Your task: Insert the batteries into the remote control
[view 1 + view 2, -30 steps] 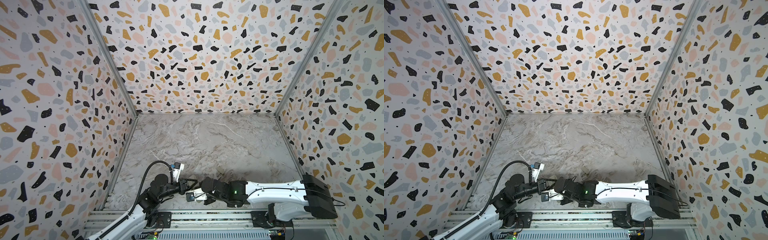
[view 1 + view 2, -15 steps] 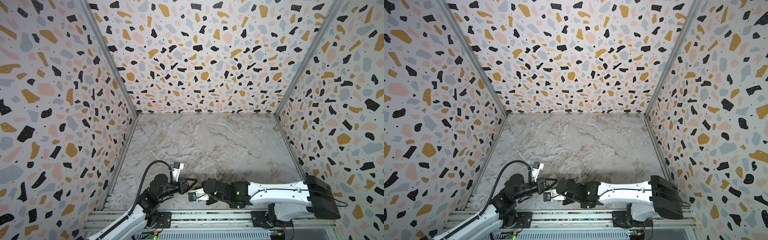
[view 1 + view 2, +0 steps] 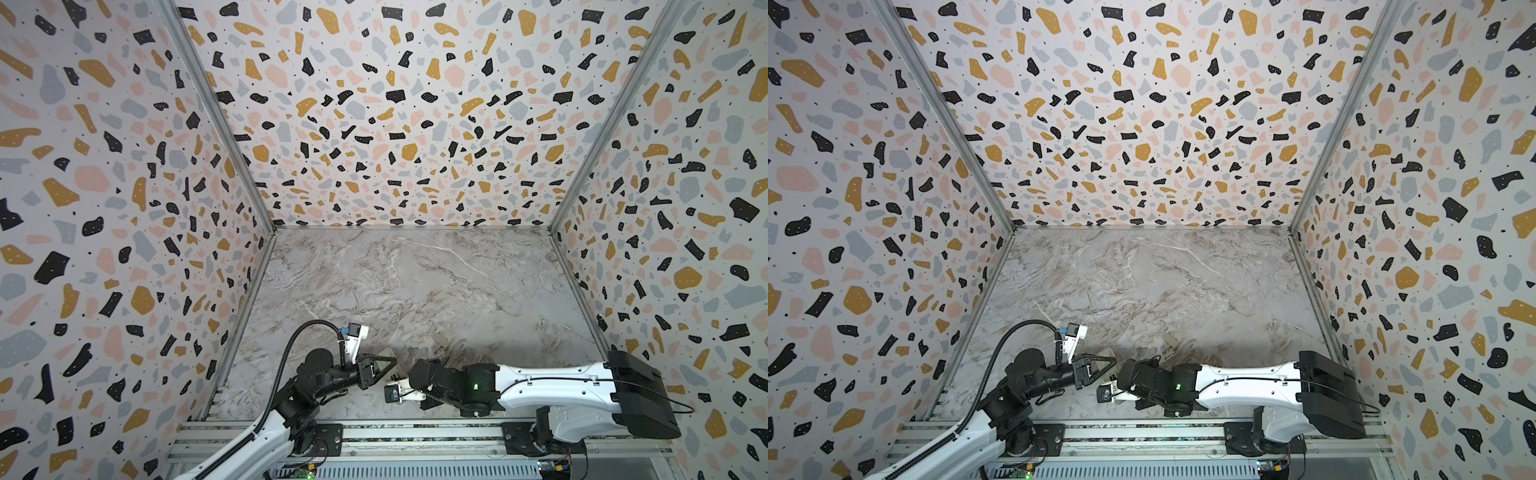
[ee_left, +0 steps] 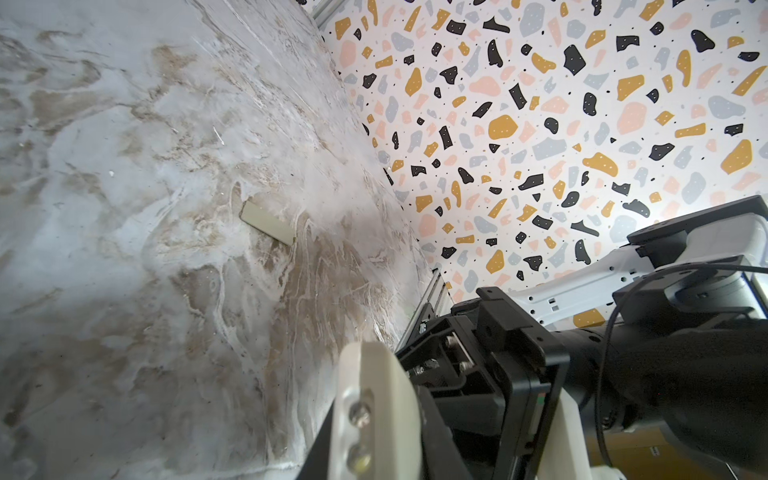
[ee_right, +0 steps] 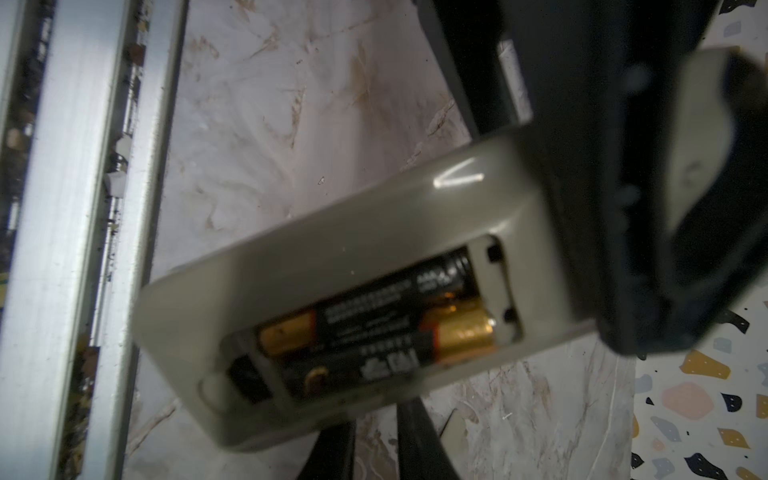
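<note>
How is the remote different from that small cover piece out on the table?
The remote control is held off the table in the left tool; the cover piece lies flat on it, apart. The remote control shows an open bay with the batteries inside; the cover piece is a plain slab. Both are pale cream plastic.

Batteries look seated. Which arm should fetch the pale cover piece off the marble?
Right, probably. The small pale rectangular cover lies nearer the right arm, while the left end effector is shut on the white plastic remote control.
</note>
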You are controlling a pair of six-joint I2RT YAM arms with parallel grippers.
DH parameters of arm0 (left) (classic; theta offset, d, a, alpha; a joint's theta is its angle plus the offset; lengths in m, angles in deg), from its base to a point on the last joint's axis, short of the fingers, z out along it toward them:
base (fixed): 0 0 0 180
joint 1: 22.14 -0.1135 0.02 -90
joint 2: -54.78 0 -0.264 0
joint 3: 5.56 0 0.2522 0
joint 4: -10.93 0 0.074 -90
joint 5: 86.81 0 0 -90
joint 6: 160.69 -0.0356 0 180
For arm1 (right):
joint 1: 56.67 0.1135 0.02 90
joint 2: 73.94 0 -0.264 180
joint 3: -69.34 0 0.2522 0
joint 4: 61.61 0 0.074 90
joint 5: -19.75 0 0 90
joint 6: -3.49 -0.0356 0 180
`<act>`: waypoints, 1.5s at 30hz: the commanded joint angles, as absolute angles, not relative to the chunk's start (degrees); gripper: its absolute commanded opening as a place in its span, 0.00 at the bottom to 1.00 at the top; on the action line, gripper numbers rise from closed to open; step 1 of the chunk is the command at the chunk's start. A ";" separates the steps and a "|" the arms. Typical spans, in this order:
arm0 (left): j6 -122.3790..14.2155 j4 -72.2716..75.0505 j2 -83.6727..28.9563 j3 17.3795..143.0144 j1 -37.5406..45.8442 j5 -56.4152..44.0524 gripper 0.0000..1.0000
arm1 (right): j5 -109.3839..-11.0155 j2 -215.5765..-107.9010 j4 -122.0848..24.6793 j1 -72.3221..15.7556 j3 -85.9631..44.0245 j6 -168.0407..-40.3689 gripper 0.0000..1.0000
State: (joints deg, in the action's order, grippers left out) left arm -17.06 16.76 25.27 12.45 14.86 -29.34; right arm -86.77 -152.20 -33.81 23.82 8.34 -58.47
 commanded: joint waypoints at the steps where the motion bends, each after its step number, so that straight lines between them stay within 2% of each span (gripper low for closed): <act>1: -17.17 20.69 25.63 15.14 15.06 -29.69 0.00 | -85.99 -147.88 -34.18 24.68 8.43 -59.40 0.27; 9: -17.91 19.76 24.65 15.23 15.04 -29.33 0.00 | -84.37 -143.57 -36.53 25.36 8.57 -58.44 0.27; 15: -17.91 19.85 24.32 15.25 15.04 -29.44 0.00 | -84.57 -145.50 -38.70 25.34 7.70 -56.42 0.24; 27: -17.89 20.11 24.19 15.11 15.05 -29.63 0.00 | -87.03 -148.34 -41.40 25.36 7.16 -55.08 0.24; 45: -16.51 22.44 24.47 14.53 15.04 -30.63 0.00 | -89.59 -153.11 -42.48 25.25 7.42 -54.40 0.15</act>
